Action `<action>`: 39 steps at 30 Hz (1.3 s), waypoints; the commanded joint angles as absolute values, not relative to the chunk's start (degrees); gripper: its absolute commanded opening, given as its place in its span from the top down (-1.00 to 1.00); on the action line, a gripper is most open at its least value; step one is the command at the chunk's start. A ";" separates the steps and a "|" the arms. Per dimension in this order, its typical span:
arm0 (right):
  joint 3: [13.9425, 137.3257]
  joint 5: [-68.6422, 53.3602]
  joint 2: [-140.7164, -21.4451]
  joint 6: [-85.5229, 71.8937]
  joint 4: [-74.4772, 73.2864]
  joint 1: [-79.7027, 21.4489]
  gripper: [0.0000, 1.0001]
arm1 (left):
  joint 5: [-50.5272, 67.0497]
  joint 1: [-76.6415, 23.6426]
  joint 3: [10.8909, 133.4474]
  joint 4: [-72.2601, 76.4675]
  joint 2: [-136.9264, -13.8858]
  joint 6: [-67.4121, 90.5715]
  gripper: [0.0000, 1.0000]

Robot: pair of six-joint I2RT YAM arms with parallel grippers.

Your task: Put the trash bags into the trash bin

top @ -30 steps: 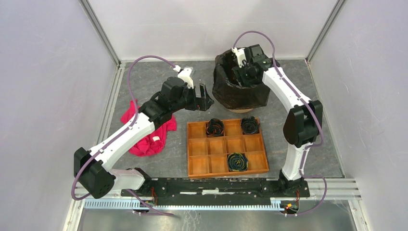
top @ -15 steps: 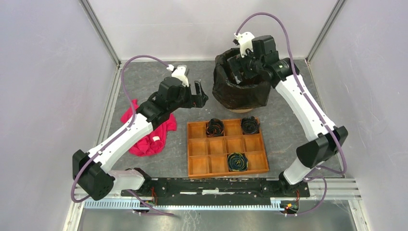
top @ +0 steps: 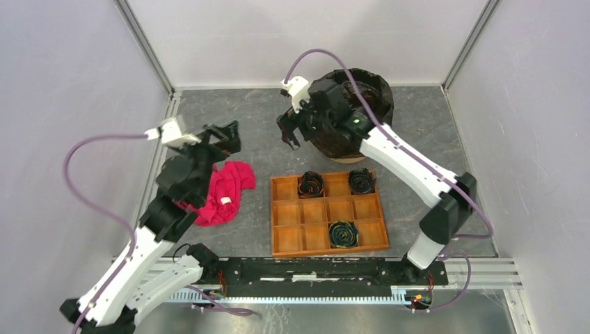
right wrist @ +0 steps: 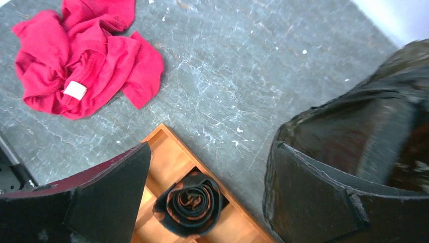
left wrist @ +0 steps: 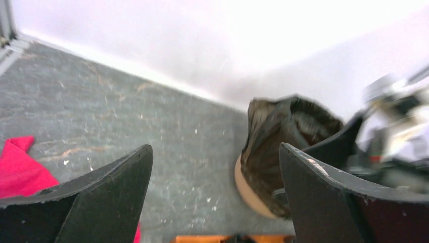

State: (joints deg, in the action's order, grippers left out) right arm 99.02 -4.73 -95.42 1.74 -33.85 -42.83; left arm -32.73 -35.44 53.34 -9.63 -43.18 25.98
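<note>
The black trash bag [top: 356,104] lines the trash bin and hangs over its rim and sides; only the bin's pale orange base [top: 348,159] shows. My right gripper [top: 292,133] is open and empty, just left of the bin and above the floor. My left gripper [top: 224,132] is open and empty, far left of the bin, above the red cloth's far edge. The left wrist view shows the bag [left wrist: 283,136] and the bin's base [left wrist: 248,188] ahead between open fingers. The right wrist view shows the bag [right wrist: 364,116] at its right.
A red cloth [top: 222,191] lies on the floor at left. A compartmented wooden tray [top: 327,209] sits in front of the bin and holds three black rolls [top: 311,184], [top: 361,181], [top: 343,233]. White walls enclose the floor.
My right gripper came out of the bin's mouth and swung to the bin's left side. My left arm pulled back to the left, away from the bin, to above the red cloth.
</note>
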 commanded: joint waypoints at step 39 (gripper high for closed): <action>81.35 12.93 -111.08 1.40 -14.75 -23.08 -0.96 | -28.87 -30.17 49.96 -3.18 -44.72 29.39 -1.00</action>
